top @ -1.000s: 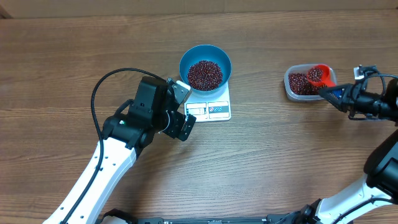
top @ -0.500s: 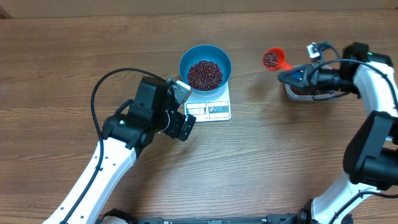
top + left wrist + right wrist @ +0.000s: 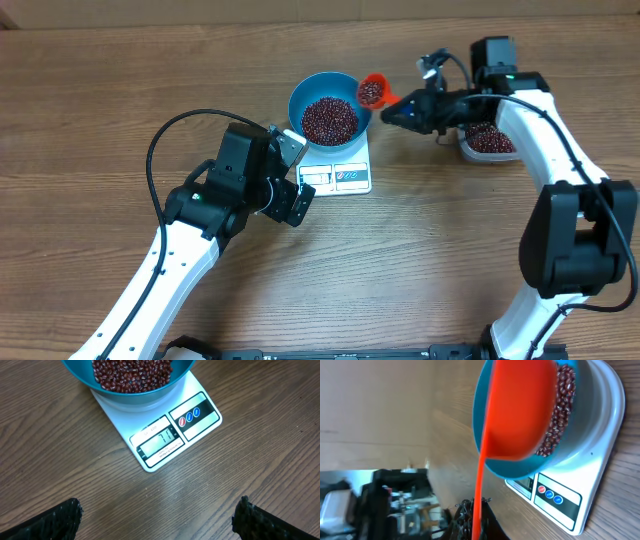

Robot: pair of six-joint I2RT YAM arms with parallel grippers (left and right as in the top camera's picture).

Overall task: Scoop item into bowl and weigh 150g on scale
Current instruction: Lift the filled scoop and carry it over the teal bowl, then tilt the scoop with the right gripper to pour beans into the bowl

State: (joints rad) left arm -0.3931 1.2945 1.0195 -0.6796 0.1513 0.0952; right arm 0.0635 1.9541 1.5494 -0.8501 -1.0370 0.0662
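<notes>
- My right pincer (image 3: 400, 108) grips the red scoop (image 3: 371, 91) by its handle.
- The loaded scoop hangs just beyond that pincer, at the blue bowl's (image 3: 296, 100) near rim.
- Beans (image 3: 329, 119) fill the bowl, which sits on the scale (image 3: 340, 176).
- My left pincer (image 3: 297, 175) stands wide and empty, with the scale just ahead.

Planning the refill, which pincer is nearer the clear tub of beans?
Right. The right pincer, shut on the red scoop, hangs between the clear tub and the blue bowl; the left pincer is left of the scale.
</notes>
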